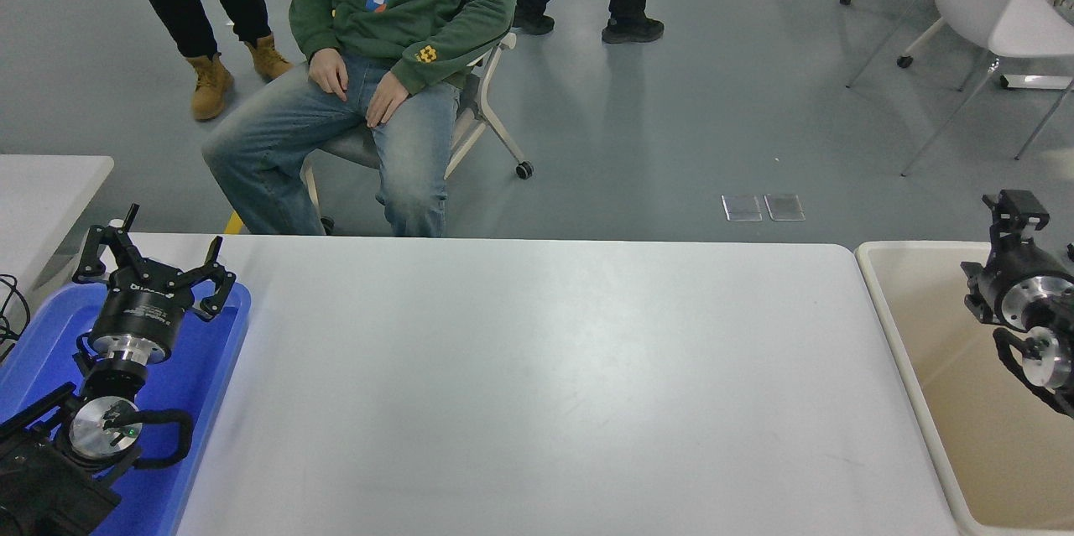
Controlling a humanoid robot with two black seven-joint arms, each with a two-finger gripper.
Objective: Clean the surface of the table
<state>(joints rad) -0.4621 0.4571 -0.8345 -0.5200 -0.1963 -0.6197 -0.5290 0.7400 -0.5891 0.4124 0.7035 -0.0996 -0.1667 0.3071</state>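
Observation:
The table surface (537, 368) is a wide white top with rounded corners and fills the middle of the head view; nothing lies on its bare part. My left gripper (159, 249) is parked at the lower left above a blue tray (214, 360), open and holding nothing. My right gripper (1017, 210) comes in from the right edge and hangs over the far corner of the beige bin (889, 326), pointing away from me. Its jaws face edge-on, so their state does not show.
The beige bin stands against the table's right end. A smaller white table (50, 184) sits at the left edge. A seated person in a green hoodie (403, 7) faces the table; two other people stand behind. White chairs (998, 7) are at the top right.

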